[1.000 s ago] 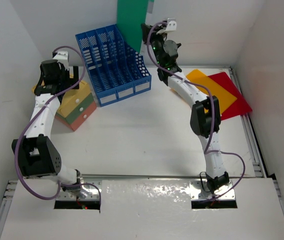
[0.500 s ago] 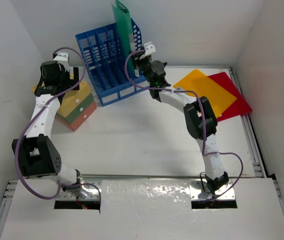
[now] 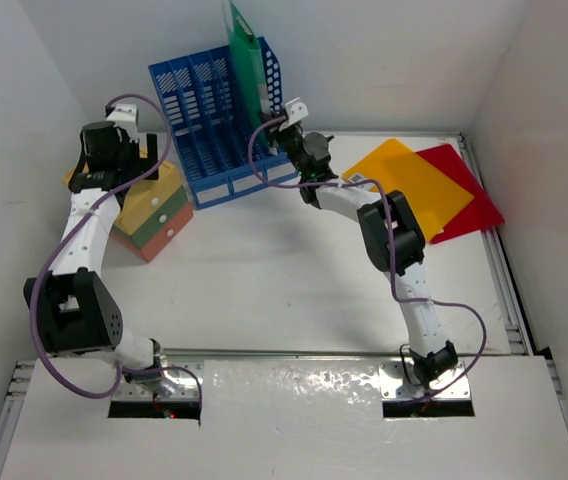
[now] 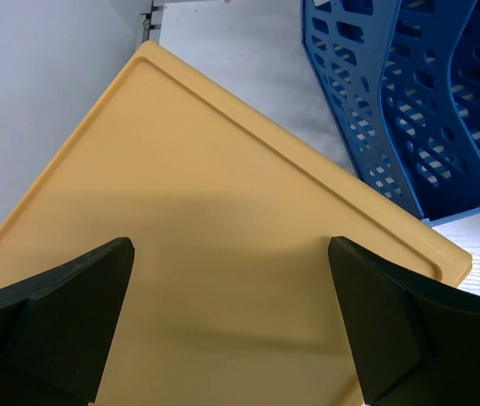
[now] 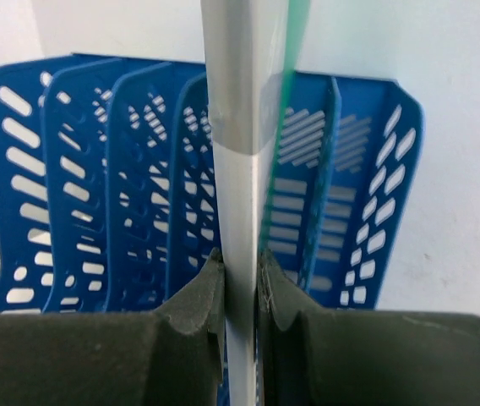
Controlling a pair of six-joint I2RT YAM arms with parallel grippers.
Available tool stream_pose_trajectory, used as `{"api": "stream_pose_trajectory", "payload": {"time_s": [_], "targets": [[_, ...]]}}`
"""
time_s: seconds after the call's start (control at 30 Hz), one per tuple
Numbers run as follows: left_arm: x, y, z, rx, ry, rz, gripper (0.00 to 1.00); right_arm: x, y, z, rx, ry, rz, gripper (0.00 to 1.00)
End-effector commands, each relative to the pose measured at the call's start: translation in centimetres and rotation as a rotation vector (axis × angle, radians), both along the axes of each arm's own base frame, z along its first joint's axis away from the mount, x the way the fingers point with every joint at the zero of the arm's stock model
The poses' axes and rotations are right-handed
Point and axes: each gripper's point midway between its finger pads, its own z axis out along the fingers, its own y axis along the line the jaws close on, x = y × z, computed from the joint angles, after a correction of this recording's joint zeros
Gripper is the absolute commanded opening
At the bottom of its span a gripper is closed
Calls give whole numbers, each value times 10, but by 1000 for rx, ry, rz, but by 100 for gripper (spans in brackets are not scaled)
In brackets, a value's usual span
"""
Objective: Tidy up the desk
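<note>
The white desk (image 3: 284, 280) carries a blue slotted file rack (image 3: 204, 120) at the back. My right gripper (image 3: 282, 135) is shut on a green folder (image 3: 244, 60) that stands upright in one of the rack's right-hand slots. In the right wrist view the fingers (image 5: 198, 304) pinch the folder's pale spine (image 5: 240, 127) in front of the rack (image 5: 79, 169). My left gripper (image 3: 101, 178) is open and empty just above the yellow top (image 4: 206, 220) of the drawer box (image 3: 154, 215), with the rack (image 4: 409, 101) to its right.
An orange folder (image 3: 404, 180) and a red folder (image 3: 469, 195) lie flat and overlapping at the back right. White walls close in the desk on three sides. A metal rail (image 3: 504, 280) runs along the right edge.
My right gripper has carried the green folder down and to the left, from high above the rack into a slot. The left arm has not moved.
</note>
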Motion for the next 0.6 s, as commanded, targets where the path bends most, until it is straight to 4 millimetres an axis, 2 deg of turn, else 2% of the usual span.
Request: {"api": "stream_pose_trajectory", "payload": {"time_s": [0.0, 0.03, 0.3, 0.43, 0.53, 0.57], "targets": [[6, 5, 17, 5, -57, -4, 99, -1, 7, -6, -25, -49, 32, 0], [6, 5, 16, 5, -54, -4, 99, 1, 7, -14, -29, -37, 29, 0], [5, 6, 15, 10, -50, 0, 99, 6, 10, -42, -48, 2, 35, 0], [6, 6, 12, 7, -43, 0, 99, 21, 8, -39, 17, 0, 25, 0], [5, 7, 13, 13, -43, 3, 99, 23, 9, -32, 57, 11, 43, 0], [5, 7, 14, 15, -43, 4, 99, 21, 10, -36, 55, 18, 49, 0]]}}
